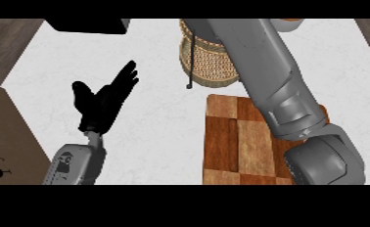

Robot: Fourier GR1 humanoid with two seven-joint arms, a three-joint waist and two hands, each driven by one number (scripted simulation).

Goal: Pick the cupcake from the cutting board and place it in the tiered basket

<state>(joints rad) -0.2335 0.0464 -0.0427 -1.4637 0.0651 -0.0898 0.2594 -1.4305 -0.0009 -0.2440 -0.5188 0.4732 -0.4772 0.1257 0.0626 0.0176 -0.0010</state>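
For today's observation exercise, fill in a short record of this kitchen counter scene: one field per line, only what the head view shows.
surface: white counter
cutting board: wooden, checkered, at the right, partly under the right forearm
tiered basket: wicker, beyond the board, partly hidden by the forearm
cupcake: not visible
left hand: open, fingers straight, raised over the counter at the left
right hand: out of sight; only its grey forearm shows, stretching toward the basket

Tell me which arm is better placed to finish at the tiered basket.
Right. Its forearm already stretches over the cutting board and across the tiered basket; its hand is hidden, and the cupcake is not visible. The left hand rests open over bare counter, well to the basket's left.
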